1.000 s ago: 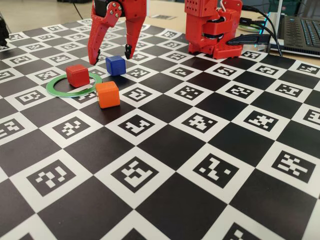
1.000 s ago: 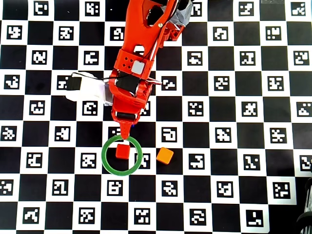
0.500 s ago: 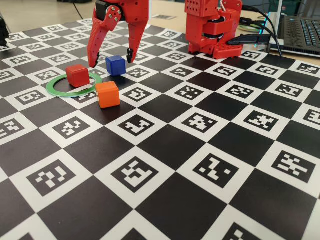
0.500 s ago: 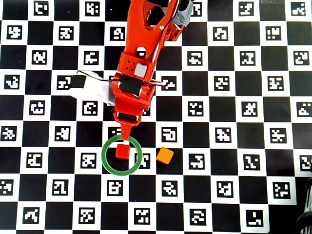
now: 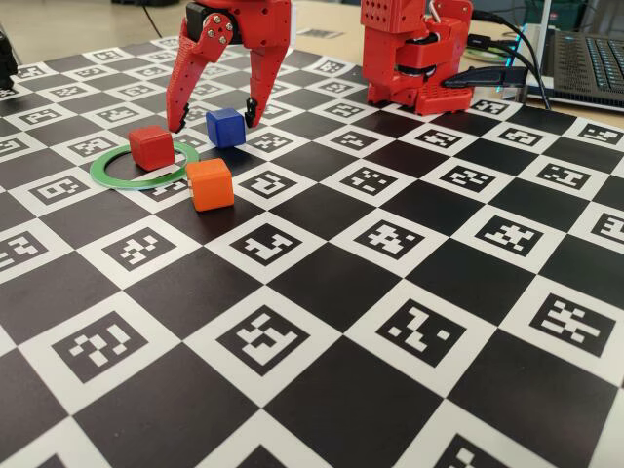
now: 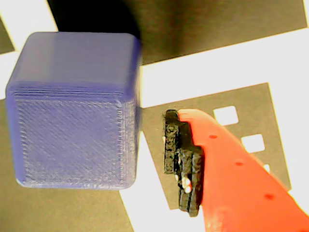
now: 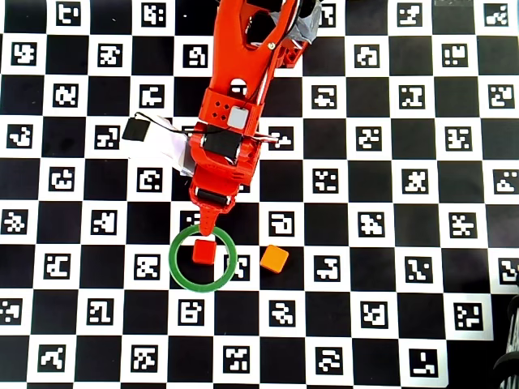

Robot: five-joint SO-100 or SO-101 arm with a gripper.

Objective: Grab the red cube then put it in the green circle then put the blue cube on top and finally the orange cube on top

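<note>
The gripper is spread wide, with one red finger on each side of the blue cube in the fixed view. The cube sits on the board between the fingers, and neither finger touches it. In the wrist view the blue cube is very close, and one finger with a black pad stands just beside it with a thin gap. From above, the arm covers the blue cube, so it cannot be seen there. Only the tip of the gripper pokes out, at the top edge of the green circle. The red cube sits inside the green circle, toward its far side, close to the left finger in the fixed view. From above, the red cube is just below the gripper tip. The orange cube sits just outside the circle, in front of the blue cube in the fixed view. From above, the orange cube is to the right of the circle. The board is covered in black and white squares with little marks. Behind the cubes stands the red base of the arm, and a laptop with cables is at the far right.
</note>
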